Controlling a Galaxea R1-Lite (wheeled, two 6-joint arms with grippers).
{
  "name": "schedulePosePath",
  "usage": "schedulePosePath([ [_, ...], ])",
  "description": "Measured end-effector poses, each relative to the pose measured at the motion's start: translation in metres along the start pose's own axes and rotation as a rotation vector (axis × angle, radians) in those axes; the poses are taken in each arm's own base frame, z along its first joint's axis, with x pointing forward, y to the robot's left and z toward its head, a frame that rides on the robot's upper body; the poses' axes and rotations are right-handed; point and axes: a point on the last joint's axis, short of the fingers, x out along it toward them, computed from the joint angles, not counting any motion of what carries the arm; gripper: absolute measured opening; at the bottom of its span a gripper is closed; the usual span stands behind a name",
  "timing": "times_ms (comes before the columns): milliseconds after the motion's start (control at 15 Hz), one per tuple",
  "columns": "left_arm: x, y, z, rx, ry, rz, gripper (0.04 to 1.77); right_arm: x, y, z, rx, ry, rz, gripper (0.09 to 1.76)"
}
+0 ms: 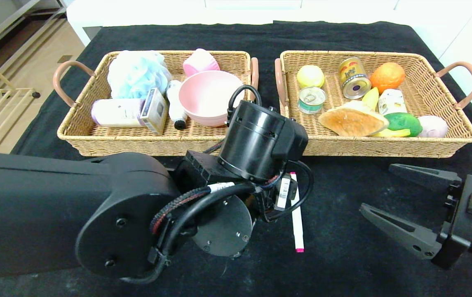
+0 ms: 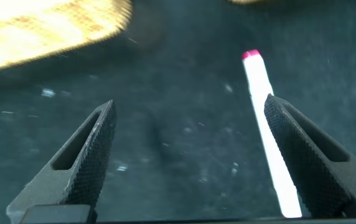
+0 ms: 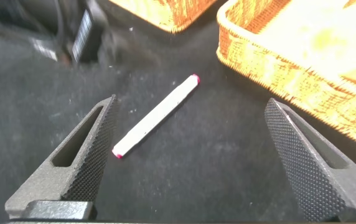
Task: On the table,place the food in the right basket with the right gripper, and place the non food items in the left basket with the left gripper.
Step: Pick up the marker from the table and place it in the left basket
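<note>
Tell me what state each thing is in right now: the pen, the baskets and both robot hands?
Marker pen: lying loose on the cloth, not held.
Left hand: open, over the pen.
Right hand: open, empty, off to the side.
Left basket: filled with non-food.
Right basket: filled with food.

A slim white plastic marker pen (image 1: pixel 297 220) carries pink end caps. The black cloth-covered table (image 1: pixel 343 255) is plain, and both tan woven wicker baskets (image 1: pixel 108 138) (left one holds a glossy pink bowl (image 1: pixel 205 97)) have terracotta-pink handles.
</note>
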Motion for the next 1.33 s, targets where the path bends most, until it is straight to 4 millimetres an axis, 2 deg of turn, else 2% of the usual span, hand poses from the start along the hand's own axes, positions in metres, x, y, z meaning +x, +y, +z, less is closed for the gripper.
schedulePosePath([
  [267,0.009,-0.024,-0.004,-0.027,-0.070,-0.032,1.71,-0.005,0.001,0.006,-0.009,-0.028,-0.004,1.71],
  [400,0.012,-0.035,-0.013,-0.011,-0.062,-0.046,1.71,-0.006,0.001,0.008,-0.011,-0.036,-0.006,1.71],
  [733,0.020,-0.045,-0.028,0.021,-0.031,-0.036,1.71,-0.007,0.001,0.007,-0.011,-0.034,-0.005,1.71],
  [1333,0.029,-0.052,-0.042,0.020,0.001,-0.031,1.72,-0.006,0.001,0.007,-0.009,-0.031,-0.006,1.71],
])
